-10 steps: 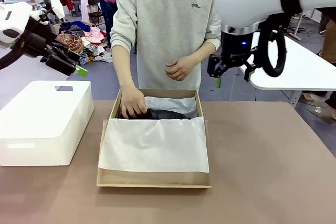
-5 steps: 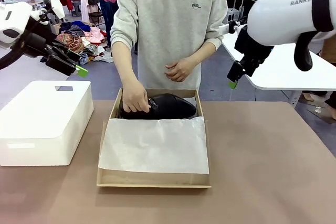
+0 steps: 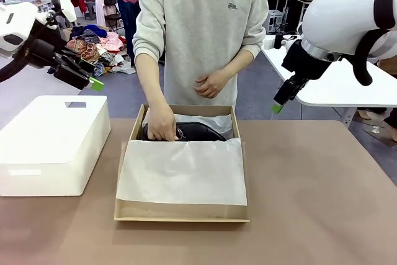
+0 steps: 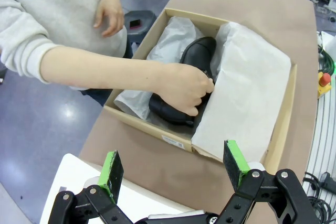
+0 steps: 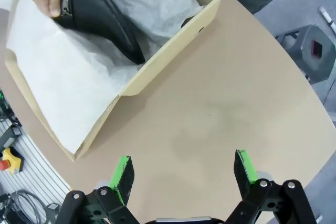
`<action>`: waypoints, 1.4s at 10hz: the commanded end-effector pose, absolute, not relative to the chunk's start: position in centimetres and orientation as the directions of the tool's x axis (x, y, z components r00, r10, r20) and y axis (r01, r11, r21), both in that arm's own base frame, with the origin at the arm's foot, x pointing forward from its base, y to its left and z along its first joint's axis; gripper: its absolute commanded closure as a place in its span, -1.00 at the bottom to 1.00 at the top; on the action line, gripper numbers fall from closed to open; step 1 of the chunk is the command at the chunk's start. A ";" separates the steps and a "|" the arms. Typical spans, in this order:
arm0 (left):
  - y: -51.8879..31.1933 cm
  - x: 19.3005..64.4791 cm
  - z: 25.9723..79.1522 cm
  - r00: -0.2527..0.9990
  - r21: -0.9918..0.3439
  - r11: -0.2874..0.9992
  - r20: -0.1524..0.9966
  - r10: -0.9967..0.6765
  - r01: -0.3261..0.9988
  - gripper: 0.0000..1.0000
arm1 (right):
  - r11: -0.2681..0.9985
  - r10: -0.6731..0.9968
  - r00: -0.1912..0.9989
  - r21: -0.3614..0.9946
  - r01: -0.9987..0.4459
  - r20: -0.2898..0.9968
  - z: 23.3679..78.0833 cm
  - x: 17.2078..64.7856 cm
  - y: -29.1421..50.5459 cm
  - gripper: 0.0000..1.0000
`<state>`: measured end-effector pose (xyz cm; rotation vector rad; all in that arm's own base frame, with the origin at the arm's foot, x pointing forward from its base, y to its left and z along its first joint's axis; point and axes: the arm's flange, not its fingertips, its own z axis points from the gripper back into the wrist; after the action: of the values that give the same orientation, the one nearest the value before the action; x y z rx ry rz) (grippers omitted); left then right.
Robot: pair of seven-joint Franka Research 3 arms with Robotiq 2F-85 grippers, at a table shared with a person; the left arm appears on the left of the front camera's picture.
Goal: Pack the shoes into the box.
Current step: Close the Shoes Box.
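Black shoe (image 3: 197,132) lay at the far end of the box (image 3: 181,213), a person's hand (image 3: 162,125) on it, tissue paper (image 3: 183,172) covering the near part. Left gripper (image 4: 173,163) and right gripper (image 5: 184,169) were spread wide, empty, above the counter (image 3: 310,203).

A glossy black shoe (image 3: 198,132) is gleaming against white tissue paper (image 3: 183,172) inside the tan box (image 3: 180,212). The table (image 3: 310,203) is showing plain muted brown, the plastic box (image 3: 53,141) white with a handle cut-out (image 3: 75,104), the person's sweatshirt (image 3: 198,23) pale grey.
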<state>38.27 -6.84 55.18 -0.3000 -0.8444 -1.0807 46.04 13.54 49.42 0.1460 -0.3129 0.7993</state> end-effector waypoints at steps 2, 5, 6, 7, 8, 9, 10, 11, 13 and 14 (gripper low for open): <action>-6.6 38.5 55.2 0.188 0.176 0.455 0.739 -0.647 0.873 -1.00 | 0.692 0.682 0.643 -0.023 -0.721 0.348 49.7 46.1 13.5 -1.00; -6.6 38.5 55.2 0.188 0.176 0.455 0.739 -0.647 0.873 -1.00 | 0.613 0.731 0.584 0.035 -0.789 0.352 50.0 46.2 13.5 -1.00; -6.6 38.5 55.2 0.188 0.176 0.455 0.739 -0.647 0.873 -1.00 | 0.534 0.777 0.519 0.064 -0.843 0.357 50.1 46.4 13.0 -1.00; -6.6 38.5 55.2 0.188 0.176 0.455 0.739 -0.647 0.873 -1.00 | 0.462 0.810 0.462 0.092 -0.882 0.362 50.1 46.6 12.4 -1.00; -6.6 38.5 55.2 0.188 0.176 0.455 0.739 -0.647 0.873 -1.00 | 0.400 0.834 0.409 0.106 -0.910 0.369 49.9 46.8 11.9 -1.00; -6.6 38.5 55.2 0.188 0.176 0.455 0.739 -0.647 0.873 -1.00 | 0.343 0.851 0.357 0.106 -0.933 0.386 49.7 47.0 11.4 -1.00; -6.6 38.5 55.2 0.188 0.176 0.455 0.739 -0.647 0.873 -1.00 | 0.290 0.861 0.308 0.107 -0.951 0.404 49.4 47.1 10.8 -1.00; -6.6 38.5 55.2 0.188 0.176 0.455 0.739 -0.647 0.873 -1.00 | 0.227 0.877 0.239 0.078 -0.971 0.417 49.2 47.1 10.3 -1.00; -6.6 38.5 55.2 0.188 0.176 0.455 0.739 -0.647 0.873 -1.00 | 0.083 0.895 0.085 0.025 -0.996 0.437 48.6 47.4 9.1 -1.00; -6.6 38.5 55.2 0.188 0.176 0.455 0.739 -0.647 0.873 -1.00 | 0.035 0.905 0.037 0.013 -0.999 0.424 48.3 47.6 8.7 -0.81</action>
<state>38.27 -6.84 55.18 -0.2999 -0.8445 -1.0807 46.80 9.52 48.35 0.3132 -0.3251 1.4399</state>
